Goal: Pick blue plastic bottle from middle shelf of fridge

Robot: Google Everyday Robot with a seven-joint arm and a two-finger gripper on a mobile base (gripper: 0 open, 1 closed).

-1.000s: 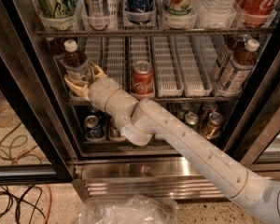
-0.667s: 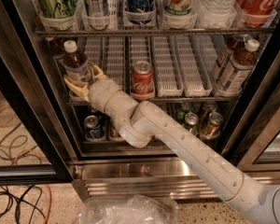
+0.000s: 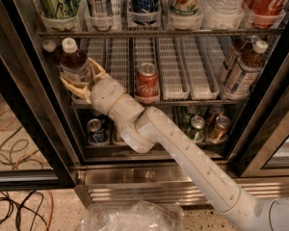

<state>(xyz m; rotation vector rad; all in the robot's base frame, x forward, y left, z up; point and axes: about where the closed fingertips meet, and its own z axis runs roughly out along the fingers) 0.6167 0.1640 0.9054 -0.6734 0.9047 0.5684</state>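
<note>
White, segmented arm [image 3: 183, 153] enters from the lower right corner and runs diagonally up and left into the open fridge [image 3: 149, 189]. It bends at 1 rounded elbow joint just below the middle shelf [image 3: 183, 88]. From there the wrist section angles up and left to the left end of that shelf.

The gripper [image 3: 81, 75] is at the left end of the middle shelf. Its 2 tan fingers [image 3: 71, 85] sit on either side of the blue plastic bottle [image 3: 74, 61], closed against the lower, labelled part of its body. The bottle stands upright, white cap on top, at the front of the leftmost lane, close to the left door frame.

A red cola can [image 3: 147, 83] stands 2 lanes to the right, apart from the gripper. 2 similar bottles stand at the right end of the shelf. Small cans [image 3: 197, 126] occupy the rack below. Crumpled clear plastic [image 3: 135, 218] lies on the floor in front of the ribbed steel base.
</note>
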